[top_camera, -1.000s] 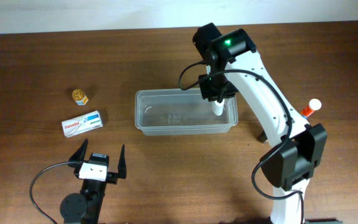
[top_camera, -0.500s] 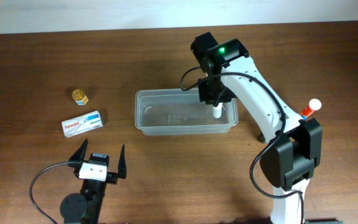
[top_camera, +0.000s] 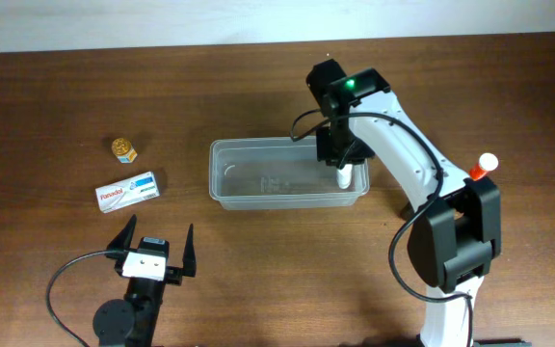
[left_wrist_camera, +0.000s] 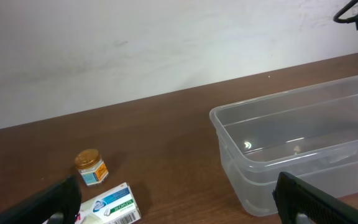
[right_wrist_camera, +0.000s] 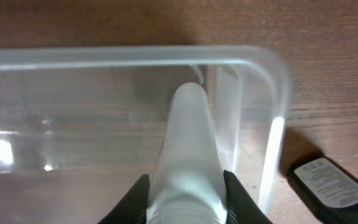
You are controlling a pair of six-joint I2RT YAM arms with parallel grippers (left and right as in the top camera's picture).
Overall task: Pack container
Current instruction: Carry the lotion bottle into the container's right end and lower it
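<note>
The clear plastic container (top_camera: 258,179) sits mid-table; it also shows in the left wrist view (left_wrist_camera: 278,134) and the right wrist view (right_wrist_camera: 104,57). My right gripper (top_camera: 341,164) is shut on a white bottle (right_wrist_camera: 188,155) and holds it inside the container's right end, near the wall. In the overhead view the bottle's tip (top_camera: 343,177) shows below the gripper. My left gripper (top_camera: 152,253) is open and empty near the front left of the table, apart from everything.
A white Panadol box (top_camera: 128,190) and a small gold-lidded jar (top_camera: 123,148) lie left of the container; both show in the left wrist view, box (left_wrist_camera: 110,204) and jar (left_wrist_camera: 91,166). An orange bottle with a white cap (top_camera: 483,168) stands at the right. A black object (right_wrist_camera: 327,183) lies outside the container's right end.
My right gripper has shifted slightly right and lower with the white bottle, deeper into the container's right end. The left arm has not moved.
</note>
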